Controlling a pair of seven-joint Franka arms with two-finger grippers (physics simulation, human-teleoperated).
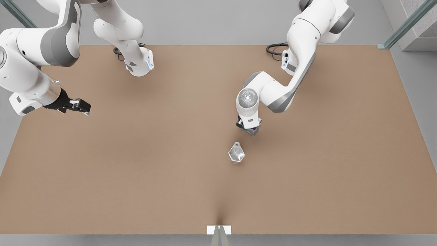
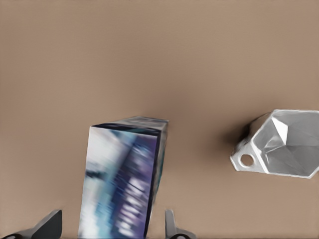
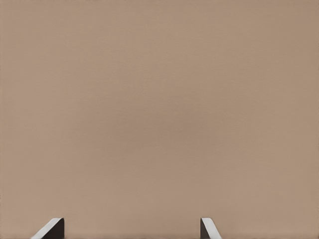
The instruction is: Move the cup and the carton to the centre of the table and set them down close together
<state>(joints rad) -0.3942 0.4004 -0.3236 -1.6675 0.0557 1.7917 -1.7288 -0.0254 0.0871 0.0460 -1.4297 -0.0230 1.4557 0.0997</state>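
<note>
The cup (image 1: 236, 153) is the thing nearest to me. It is small, grey and glassy, with flat slanted sides, and it sits on the table (image 1: 136, 177) close to the middle. In the left wrist view the cup (image 2: 279, 144) has a little round hole at one end.

Just behind the cup, a bit farther from me, is the left gripper (image 1: 248, 129). It points down at the table, and the white arm above it hides most of it. The carton (image 1: 253, 130) peeks out from under it. The cup and the carton are near each other but not touching.

In the left wrist view the carton (image 2: 124, 179) is white with dark blue and teal print. It looks tilted from that camera. The left gripper (image 2: 110, 230) has one dark finger on each side of the carton. The fingers (image 2: 172, 226) stand apart, with small gaps next to the carton, so it is not squeezing it.

Way over on the front view's left is the right gripper (image 1: 80, 106). It waits above the table edge, far from the cup and the carton. In the right wrist view the right gripper (image 3: 130, 230) has its fingers spread wide, with nothing between them, and plain brown table (image 3: 159, 109) under it.
</note>
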